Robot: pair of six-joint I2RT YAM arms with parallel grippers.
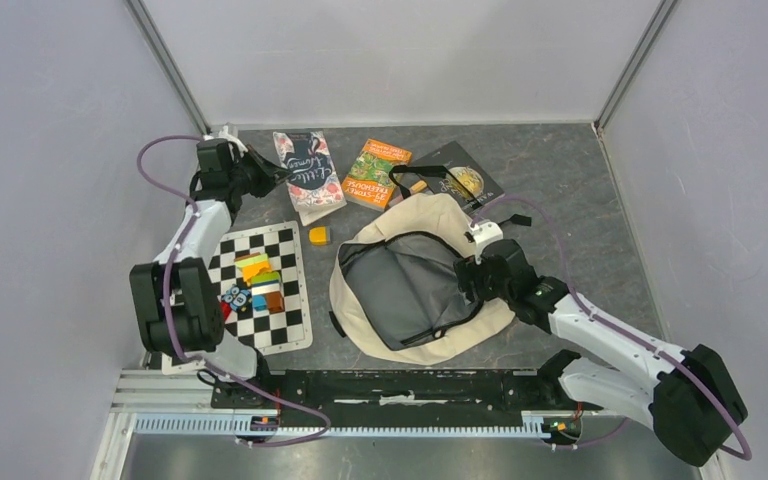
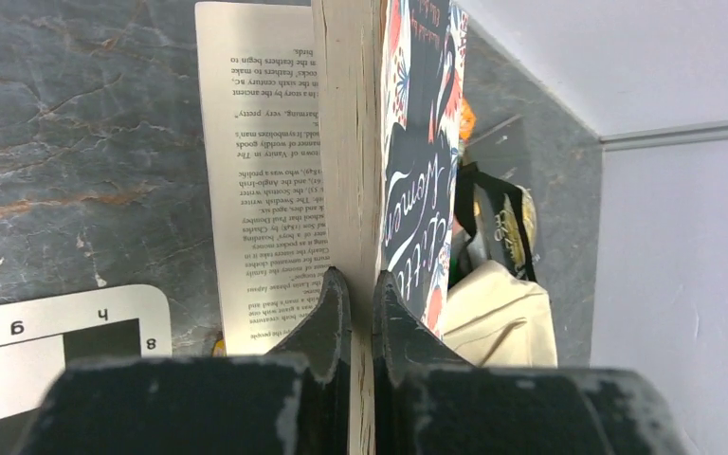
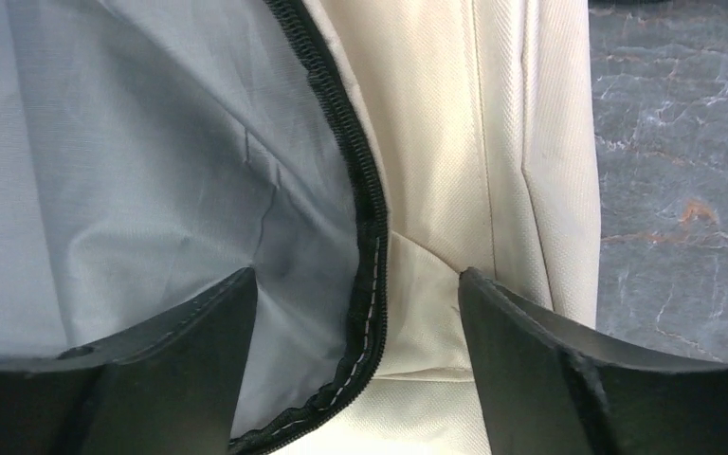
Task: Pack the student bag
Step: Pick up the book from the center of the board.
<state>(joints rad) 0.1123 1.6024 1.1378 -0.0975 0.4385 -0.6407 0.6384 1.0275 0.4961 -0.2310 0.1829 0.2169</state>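
Note:
The student bag lies open in the middle, cream outside with grey lining. My right gripper is open at its right rim. In the right wrist view the gripper straddles the black zipper, one finger over the lining and the other over the cream fabric. My left gripper is shut on the left edge of a dark floral book at the back. In the left wrist view the gripper clamps the book, which is raised on edge, with one leaf splayed out beside it.
An orange-green book and a black book lie behind the bag. A yellow block sits left of the bag. A checkered mat at the left carries several coloured blocks. Walls enclose the table.

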